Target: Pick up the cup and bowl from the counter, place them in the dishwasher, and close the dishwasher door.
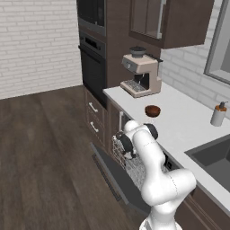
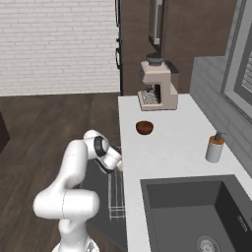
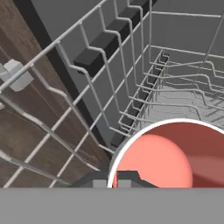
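One bowl sits on the pale counter, near the coffee machine; we see wood floor below. Our gripper, pinching the cup, hangs over the rack above the open door.

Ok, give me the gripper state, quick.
Gripper: shut on the cup, held over the dishwasher rack.

The bowl sits on the counter, before the coffee machine; the cup hangs over the dishwasher rack.
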